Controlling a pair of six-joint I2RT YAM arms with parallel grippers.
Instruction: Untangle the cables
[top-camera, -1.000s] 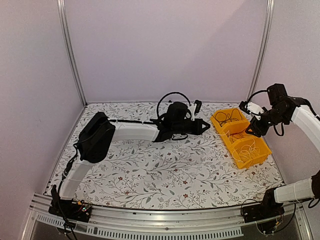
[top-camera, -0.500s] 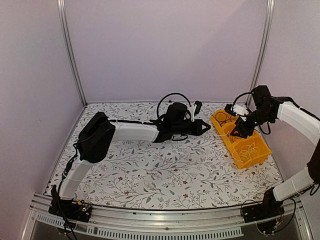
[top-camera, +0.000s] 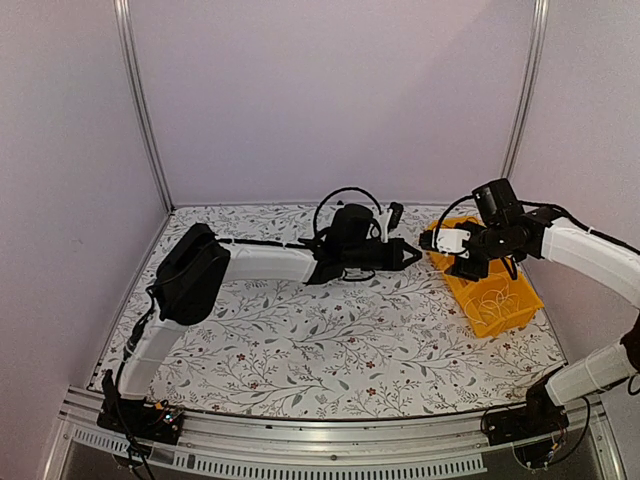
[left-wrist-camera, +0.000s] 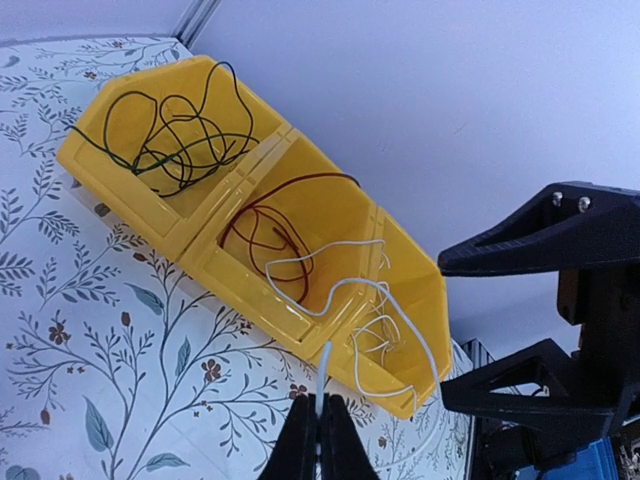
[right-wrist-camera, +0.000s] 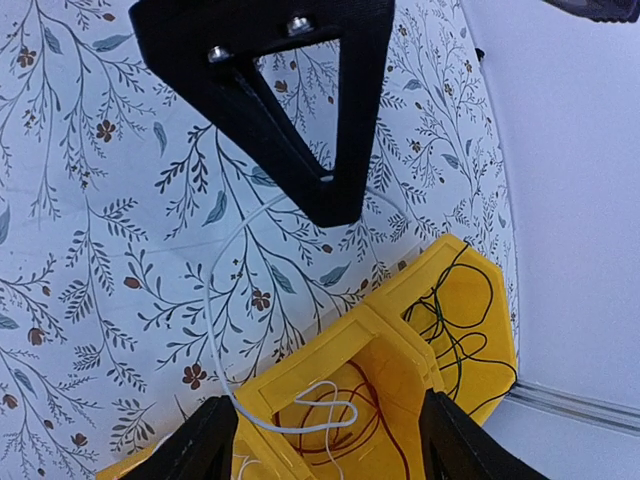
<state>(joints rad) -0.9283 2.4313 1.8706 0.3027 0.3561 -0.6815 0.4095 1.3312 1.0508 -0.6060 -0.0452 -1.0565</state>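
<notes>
Left gripper is closed, pinching one end of the white cable, well above the worktop just beside the yellow bin

The bin sits near the right edge of the worktop, toward the far right corner, lying diagonally, and has three compartments in a row

- black cable: loose tangle in the compartment nearest the far edge, part of it poking out over the bin's rim
- red cable: coiled in the middle compartment
- white cable: from the pinch it runs up over the bin's wall. Most of it is looped in the end compartment nearest the near edge, and one loop crosses the divider into the middle compartment and lies over the red coil. So white and red overlap there; whether they're actually hooked together we can't tell

Right gripper is open, jaws wide apart with nothing between them, hovering above the bin. Its wrist view looks straight down on the middle compartment, and the left gripper's tip is just ahead of it. From the left wrist view we see its two black fingers spread at the right side, close to the bin's end compartment

The two grippers are near each other but not touching
</notes>
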